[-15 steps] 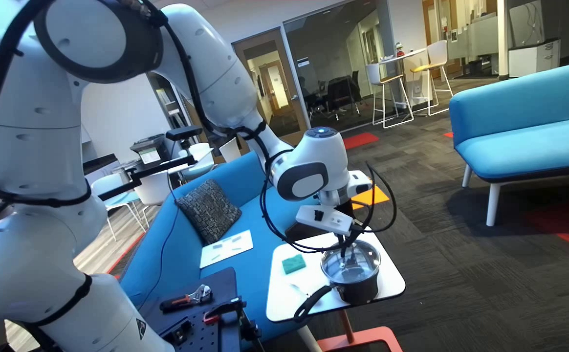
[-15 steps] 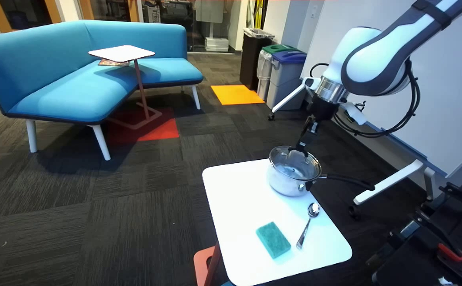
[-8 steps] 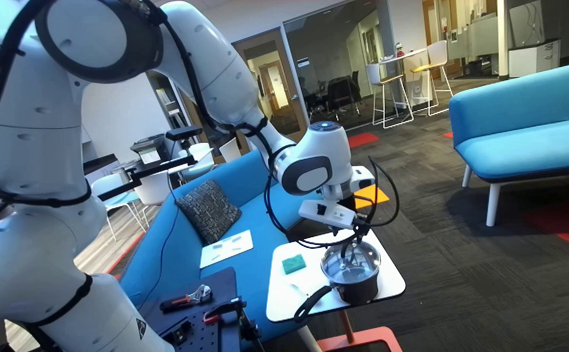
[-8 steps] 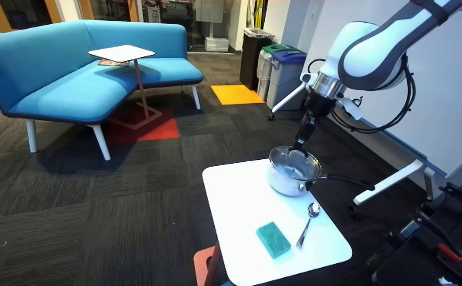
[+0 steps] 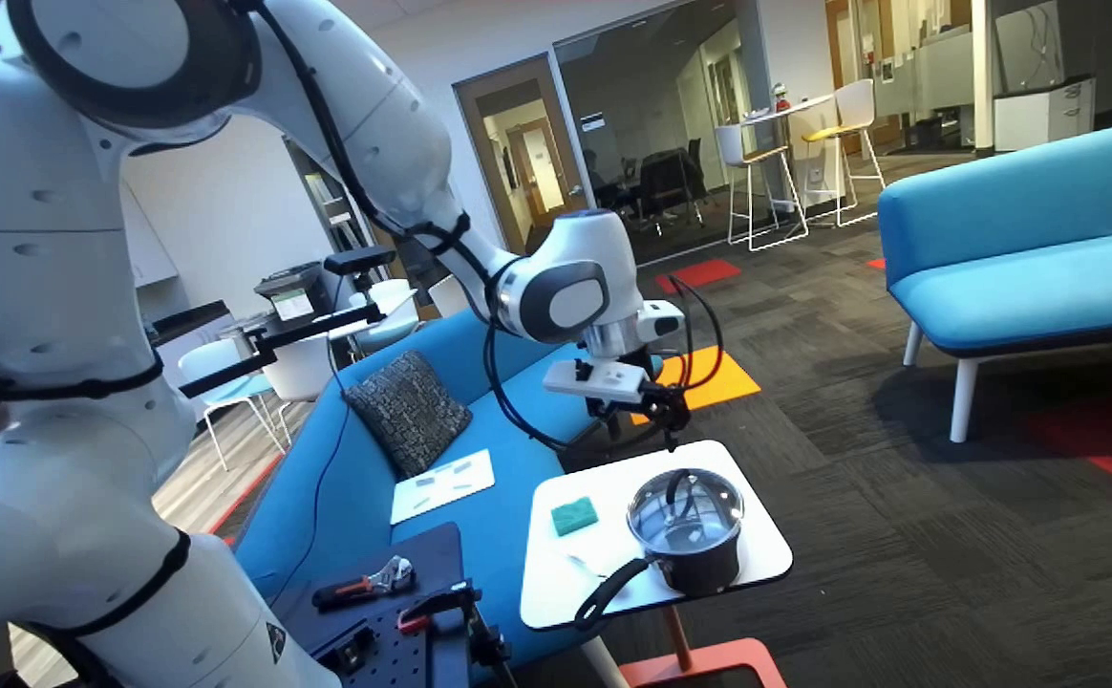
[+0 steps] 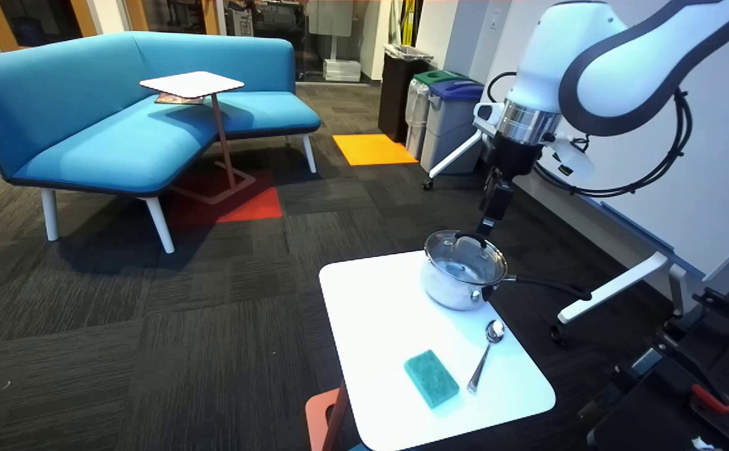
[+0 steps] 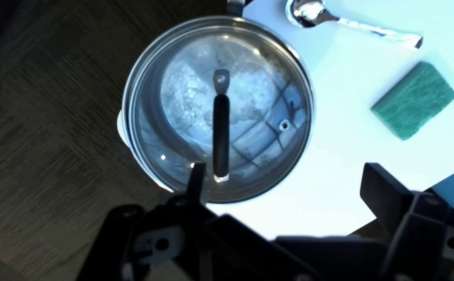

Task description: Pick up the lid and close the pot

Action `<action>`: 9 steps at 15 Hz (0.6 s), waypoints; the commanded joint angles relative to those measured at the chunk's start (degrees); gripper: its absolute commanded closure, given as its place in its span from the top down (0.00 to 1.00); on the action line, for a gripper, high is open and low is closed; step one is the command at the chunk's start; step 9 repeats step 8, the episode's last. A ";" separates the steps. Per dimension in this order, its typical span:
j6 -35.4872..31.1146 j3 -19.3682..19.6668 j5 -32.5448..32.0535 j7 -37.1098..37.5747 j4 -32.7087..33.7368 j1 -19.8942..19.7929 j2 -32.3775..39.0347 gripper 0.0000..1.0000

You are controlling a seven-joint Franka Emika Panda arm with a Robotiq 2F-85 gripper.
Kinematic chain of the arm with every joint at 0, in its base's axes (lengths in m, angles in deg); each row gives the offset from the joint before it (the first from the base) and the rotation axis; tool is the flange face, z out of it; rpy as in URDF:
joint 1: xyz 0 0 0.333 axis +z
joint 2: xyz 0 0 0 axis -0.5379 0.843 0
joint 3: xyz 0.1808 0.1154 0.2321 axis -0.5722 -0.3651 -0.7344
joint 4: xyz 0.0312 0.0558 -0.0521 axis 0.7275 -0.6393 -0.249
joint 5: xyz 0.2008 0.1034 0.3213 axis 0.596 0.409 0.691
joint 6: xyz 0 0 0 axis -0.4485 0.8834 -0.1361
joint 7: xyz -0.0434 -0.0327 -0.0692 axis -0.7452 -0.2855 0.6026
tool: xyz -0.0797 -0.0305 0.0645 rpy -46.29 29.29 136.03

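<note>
Left to right in your wrist view: dark floor (image 7: 55, 136) with a fine streaked grain, then the lid (image 7: 238, 113). You have a round disc of clear, glossy glass with a silvery rim, a black arched grip (image 7: 221, 136) across its middle and a small pale vent ring (image 7: 284, 125) beside that. It lies flat over the mouth of the pot (image 6: 455, 294), a small shiny saucepan; pale, mottled patches show in the glass. Pot and lid stand at the far right corner of your bench (image 6: 371, 351), as an exterior view shows that smooth white top with its rounded corners.

Next along is your pincer (image 7: 284, 171), released, its black, blocky fingers (image 7: 385, 187) spread wide. One finger overlaps the lid's rim in the wrist view, but in an exterior view the fingertips (image 5: 672, 441) hang apart from the grip.

Farther right, a polished metal spoon (image 7: 361, 26) lies near the bench's right edge, bowl toward the pot. Then comes a rough-topped green sponge (image 7: 414, 101), a rectangular block set toward the near edge.

The grip gives the lid its long axis: it runs straight up and down the wrist view, its upper end roughly toward the root of the pot's thin black handle (image 6: 549, 285). That handle points out over the bench's right edge.
</note>
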 commanded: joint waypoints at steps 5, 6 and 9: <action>20.12 0.22 -5.77 10.87 -5.39 10.31 -16.48 1.00; 16.74 0.90 -5.02 9.85 -4.27 9.79 -13.49 1.00; 19.30 0.42 -5.07 9.89 -4.35 10.72 -15.33 1.00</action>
